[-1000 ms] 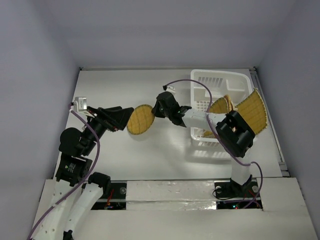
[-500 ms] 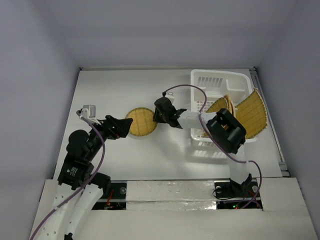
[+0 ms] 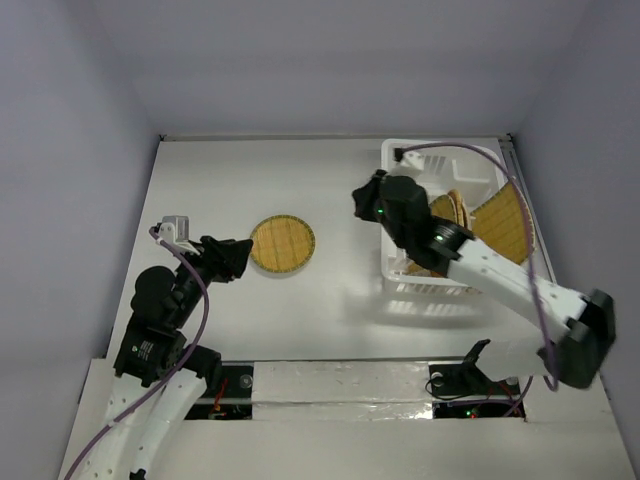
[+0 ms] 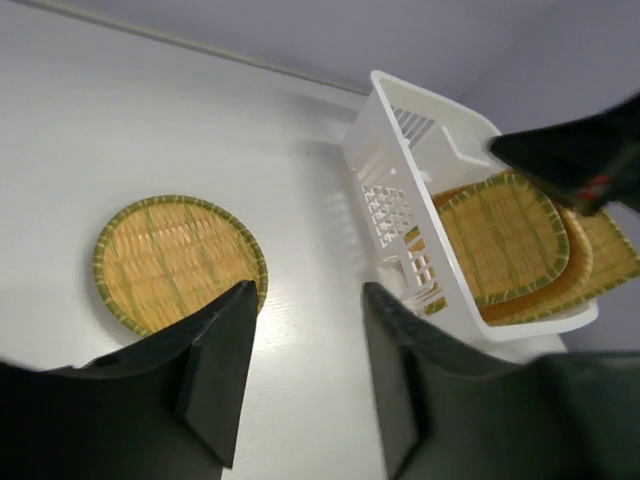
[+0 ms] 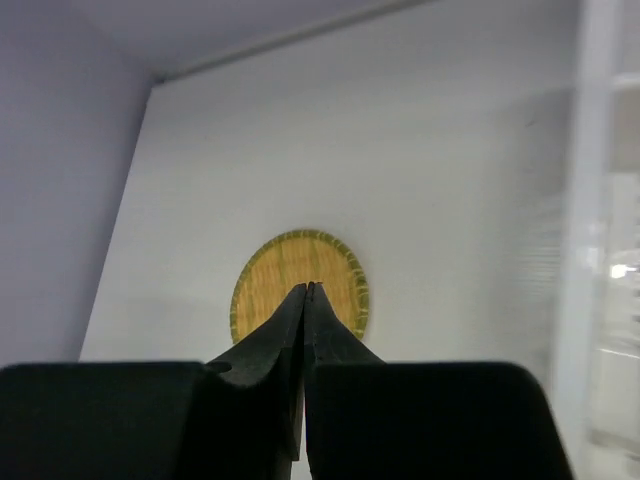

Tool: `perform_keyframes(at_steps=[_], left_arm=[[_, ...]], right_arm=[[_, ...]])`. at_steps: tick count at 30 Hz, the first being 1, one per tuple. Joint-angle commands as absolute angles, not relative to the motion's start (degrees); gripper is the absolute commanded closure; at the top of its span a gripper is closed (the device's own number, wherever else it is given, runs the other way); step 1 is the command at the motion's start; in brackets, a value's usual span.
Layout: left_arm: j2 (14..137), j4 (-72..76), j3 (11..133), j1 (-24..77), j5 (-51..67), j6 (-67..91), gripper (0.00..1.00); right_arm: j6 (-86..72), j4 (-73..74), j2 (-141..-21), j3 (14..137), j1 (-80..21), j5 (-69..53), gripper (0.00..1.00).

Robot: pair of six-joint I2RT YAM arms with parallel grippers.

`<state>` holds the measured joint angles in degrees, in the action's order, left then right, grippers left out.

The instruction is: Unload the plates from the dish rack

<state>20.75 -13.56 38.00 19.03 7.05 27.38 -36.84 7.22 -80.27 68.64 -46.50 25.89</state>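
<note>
dish rack: sitting at the table's far right corner
plates: leaning on edge inside it
round plate: lying flat mid-table
right gripper: jaws together, hovering nearest the rack, plates lying to its right
left gripper: fingers apart, holding nothing

Your round plate lies flat on table, left gripper just beside; other plates in dish rack.

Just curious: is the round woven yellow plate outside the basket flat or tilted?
Flat: the round woven yellow plate shows its full face on the white table.
</note>
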Motion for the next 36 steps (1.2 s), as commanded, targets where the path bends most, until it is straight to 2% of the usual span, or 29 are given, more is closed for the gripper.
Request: perform_keyframes(at_steps=[1, 2, 3, 5, 6, 9, 11, 12, 14, 15, 17, 26, 36], left_arm=[[20.21, -11.16, 37.53, 19.16, 7.38, 26.45, 0.59], [20.39, -11.16, 37.44, 19.16, 7.47, 26.46, 0.69], [20.83, -11.16, 37.53, 19.16, 7.38, 26.46, 0.84], [21.35, -11.42, 37.62, 19.16, 7.12, 26.46, 0.98], [21.71, -11.60, 37.79, 19.16, 6.86, 26.54, 1.00], [22.06, -11.69, 37.79, 19.16, 6.77, 26.54, 1.00], [22.24, -11.60, 37.88, 19.16, 7.03, 26.54, 0.99], [22.58, -11.60, 37.79, 19.16, 7.12, 26.63, 0.91], [22.59, -11.78, 37.97, 19.16, 7.21, 26.54, 0.86], [22.50, -11.78, 37.88, 19.16, 7.29, 26.46, 0.83], [22.15, -11.69, 37.88, 19.16, 7.47, 26.46, 0.78], [19.60, -11.78, 37.79, 20.74, 7.21, 26.63, 0.70], [18.72, -12.04, 37.97, 21.27, 6.59, 26.81, 0.68]], right_arm=[[-36.64, 23.23, -69.02, 63.20, -46.76, 40.58, 1.00], [-38.65, 26.07, -66.47, 62.15, -46.76, 41.48, 1.00], [-39.89, 28.54, -64.01, 60.31, -46.76, 42.09, 1.00], [-43.39, 35.11, -57.76, 58.63, -46.76, 42.89, 1.00], [-44.90, 37.33, -56.00, 58.01, -46.76, 43.24, 1.00], [-50.00, 44.72, -51.51, 56.52, -46.76, 44.73, 1.00], [-52.98, 48.84, -50.37, 55.81, -46.76, 45.00, 0.96], [-53.95, 50.09, -50.36, 55.72, -46.76, 45.00, 0.87], [-57.90, 54.99, -50.54, 55.90, -46.76, 46.57, 0.75], [-59.05, 56.32, -50.54, 56.07, -46.76, 47.10, 0.65], [-60.81, 59.06, -50.19, 56.25, -46.76, 47.11, 0.61], [-64.69, 61.89, -51.06, 56.87, -46.76, 50.80, 0.57], [-64.86, 56.43, -54.49, 57.04, -46.76, 54.40, 0.62]])
